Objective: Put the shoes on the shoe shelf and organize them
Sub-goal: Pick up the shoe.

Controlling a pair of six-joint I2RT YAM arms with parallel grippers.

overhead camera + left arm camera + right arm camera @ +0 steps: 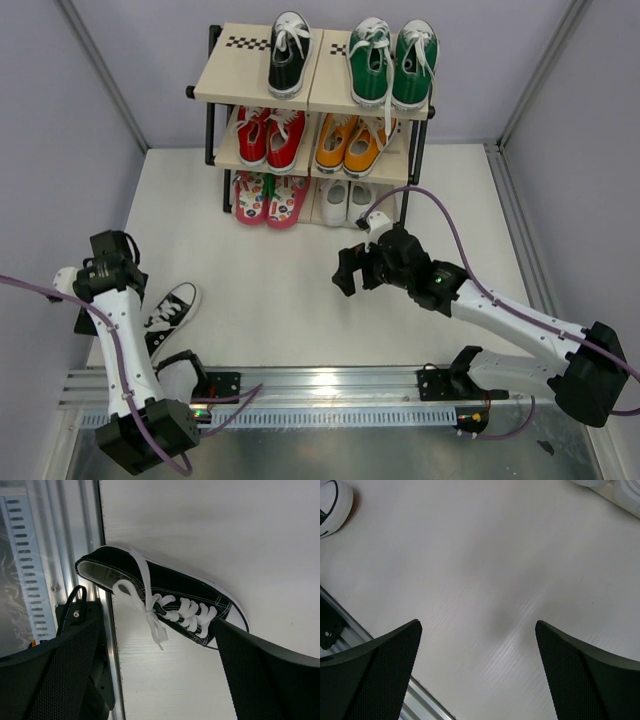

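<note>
One black white-laced sneaker (172, 310) stands upright on the table at the near left, apart from the shoe shelf (255, 85). My left gripper (112, 262) hangs open just left of it. In the left wrist view that sneaker (165, 597) lies just beyond the open left gripper (157, 630), untouched. Its partner (288, 55) stands on the top left board, and the green pair (392, 65) on the top right. Pink flip-flops (270, 198) and small white shoes (348, 200) fill the bottom tier. My right gripper (350, 270) hovers open over bare table (478, 625), holding nothing.
A red pair (268, 135) and an orange pair (355, 143) sit on the middle tier. A metal rail (330, 385) runs along the near table edge. Grey walls close in both sides. The sneaker's white toe (332, 505) shows in the corner of the right wrist view.
</note>
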